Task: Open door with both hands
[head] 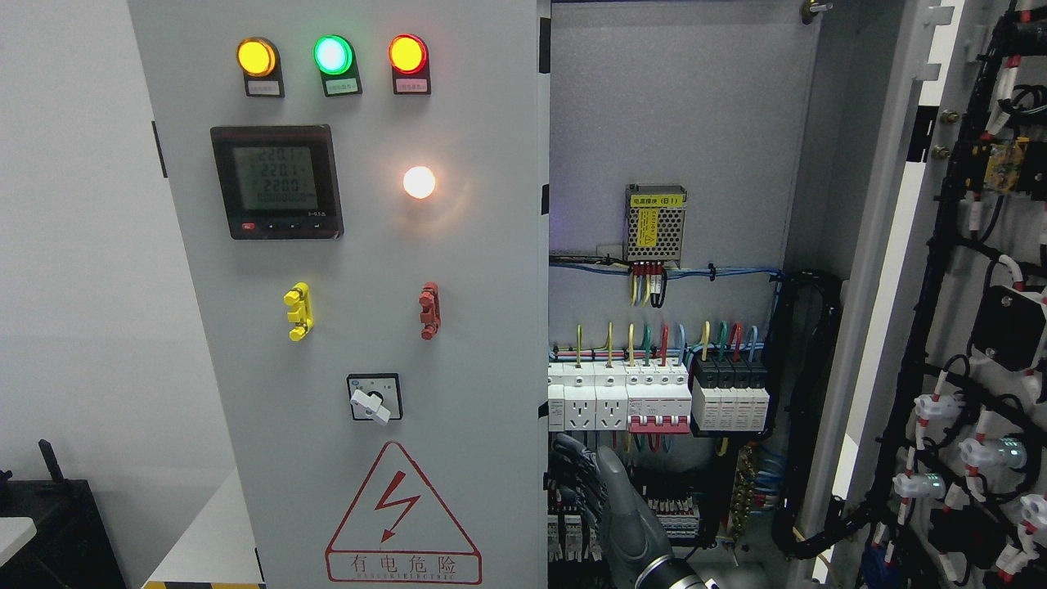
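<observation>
The grey left cabinet door fills the middle of the head view and carries four indicator lamps, a meter, a rotary switch and a red warning triangle. My right hand comes up from the bottom edge right of the middle. Its fingers are curled at this door's right edge, low down. The right door stands swung wide open at the right, its inner side covered in black wiring. The cabinet interior is exposed between the two doors. My left arm is out of view.
Inside the cabinet, breakers and sockets sit just above my hand, with a power supply higher up. A black cable bundle runs down the interior's right side. A white wall and a dark box lie at the left.
</observation>
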Controlling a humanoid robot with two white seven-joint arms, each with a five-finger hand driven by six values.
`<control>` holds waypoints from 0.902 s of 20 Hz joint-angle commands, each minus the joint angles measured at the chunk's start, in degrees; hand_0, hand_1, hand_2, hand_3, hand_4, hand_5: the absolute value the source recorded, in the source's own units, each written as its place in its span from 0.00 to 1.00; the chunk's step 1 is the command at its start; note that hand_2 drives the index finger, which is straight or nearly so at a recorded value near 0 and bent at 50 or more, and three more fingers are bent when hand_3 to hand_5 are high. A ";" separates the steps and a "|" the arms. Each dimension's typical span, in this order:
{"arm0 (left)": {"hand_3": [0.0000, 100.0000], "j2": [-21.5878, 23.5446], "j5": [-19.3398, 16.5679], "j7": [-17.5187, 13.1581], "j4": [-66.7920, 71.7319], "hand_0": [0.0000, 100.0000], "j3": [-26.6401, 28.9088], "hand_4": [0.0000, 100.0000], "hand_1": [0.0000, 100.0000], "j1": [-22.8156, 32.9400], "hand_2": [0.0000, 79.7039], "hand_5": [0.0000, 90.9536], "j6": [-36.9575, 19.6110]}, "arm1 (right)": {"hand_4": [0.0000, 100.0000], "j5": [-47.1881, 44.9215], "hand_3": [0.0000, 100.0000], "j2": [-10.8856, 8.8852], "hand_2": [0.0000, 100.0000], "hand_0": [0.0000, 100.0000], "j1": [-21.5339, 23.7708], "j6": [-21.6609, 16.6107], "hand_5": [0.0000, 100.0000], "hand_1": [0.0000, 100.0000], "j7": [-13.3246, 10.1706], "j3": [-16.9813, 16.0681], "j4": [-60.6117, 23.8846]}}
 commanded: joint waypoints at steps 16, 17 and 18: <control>0.00 0.00 0.01 0.01 -0.79 0.00 -0.02 0.04 0.00 0.00 0.00 0.00 0.04 | 0.00 -1.63 0.00 -0.26 0.00 0.00 -1.36 1.11 0.00 0.00 2.58 -0.10 0.37; 0.00 0.00 0.01 0.01 -0.79 0.00 -0.02 0.04 0.00 0.00 0.00 0.00 -0.04 | 0.00 -2.41 0.00 -0.26 0.00 0.00 -1.45 1.20 0.00 0.00 2.93 -0.10 0.46; 0.00 0.00 0.01 0.01 -0.79 0.00 -0.02 0.04 0.00 0.00 0.00 0.00 0.04 | 0.00 -3.20 0.00 -0.26 0.00 0.00 -1.71 1.28 0.00 0.00 3.11 -0.02 0.37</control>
